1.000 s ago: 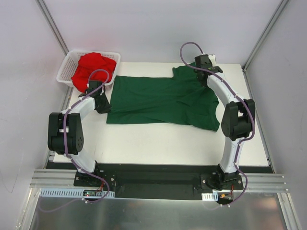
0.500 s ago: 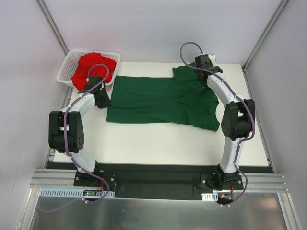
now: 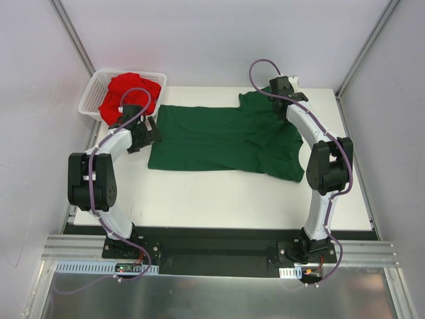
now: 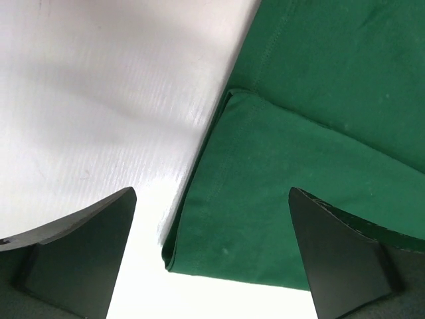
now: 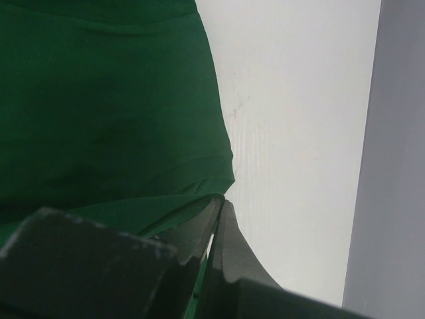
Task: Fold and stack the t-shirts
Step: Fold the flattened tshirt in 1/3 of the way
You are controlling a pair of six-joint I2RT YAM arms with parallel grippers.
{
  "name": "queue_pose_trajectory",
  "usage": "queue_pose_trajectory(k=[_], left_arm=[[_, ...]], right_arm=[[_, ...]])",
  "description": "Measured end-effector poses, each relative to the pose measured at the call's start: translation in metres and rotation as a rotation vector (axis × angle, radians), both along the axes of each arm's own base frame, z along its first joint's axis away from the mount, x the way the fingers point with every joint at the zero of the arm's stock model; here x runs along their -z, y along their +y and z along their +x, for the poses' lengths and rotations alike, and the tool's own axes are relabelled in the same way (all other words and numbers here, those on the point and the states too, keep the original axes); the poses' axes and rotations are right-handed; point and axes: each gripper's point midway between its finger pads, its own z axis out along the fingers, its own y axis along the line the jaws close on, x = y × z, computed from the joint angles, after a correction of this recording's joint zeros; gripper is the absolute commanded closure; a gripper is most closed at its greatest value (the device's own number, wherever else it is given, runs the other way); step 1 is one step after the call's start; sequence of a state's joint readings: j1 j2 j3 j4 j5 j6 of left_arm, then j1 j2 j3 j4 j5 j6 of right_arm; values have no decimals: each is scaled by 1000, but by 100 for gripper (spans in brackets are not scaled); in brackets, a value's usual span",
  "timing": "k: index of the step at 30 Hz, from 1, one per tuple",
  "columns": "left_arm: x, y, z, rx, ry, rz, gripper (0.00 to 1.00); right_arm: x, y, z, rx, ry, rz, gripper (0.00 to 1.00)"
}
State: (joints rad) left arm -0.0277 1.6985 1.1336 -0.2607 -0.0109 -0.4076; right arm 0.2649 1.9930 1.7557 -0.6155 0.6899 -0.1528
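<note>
Top camera: fixed above and behind my bases, looking down on the whole desk (image 3: pixel 219 199). Left wrist camera: close, facing down between my wide-apart left jaws at a corner of the green t-shirt (image 4: pixel 319 166). Right wrist camera: closer still, looking past my right jaws, closed on its edge. All three views share shirt and desk.

A robotics lab test cell, seen from above: the left arm (image 3: pixel 99 179) and the right arm (image 3: pixel 325 166), both white and black, are bolted to a black base plate (image 3: pixel 219 246) on aluminium rails (image 3: pixel 73 249) at the edge of a white table (image 3: pixel 219 196). Plain pale wall panels (image 3: pixel 212 40) close it in. Purple cables (image 3: pixel 262 63) loop off the arms, and the props are a dark green t-shirt (image 3: pixel 219 136) and a red t-shirt (image 3: pixel 126 90) in a white mesh basket (image 3: pixel 89 96).
</note>
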Motion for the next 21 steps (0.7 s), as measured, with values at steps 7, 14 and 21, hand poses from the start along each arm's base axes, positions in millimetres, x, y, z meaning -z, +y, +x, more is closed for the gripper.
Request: queue_pose_trajectory(k=[7, 14, 21], left_arm=[[-18, -9, -15, 24, -48, 2, 1], [-25, -33, -26, 84, -68, 24, 0], [-22, -45, -30, 112, -65, 52, 1]], right_arm=[[1, 0, 0, -1, 2, 3, 99], [9, 3, -1, -10, 18, 15, 99], [22, 4, 1, -13, 44, 13, 99]])
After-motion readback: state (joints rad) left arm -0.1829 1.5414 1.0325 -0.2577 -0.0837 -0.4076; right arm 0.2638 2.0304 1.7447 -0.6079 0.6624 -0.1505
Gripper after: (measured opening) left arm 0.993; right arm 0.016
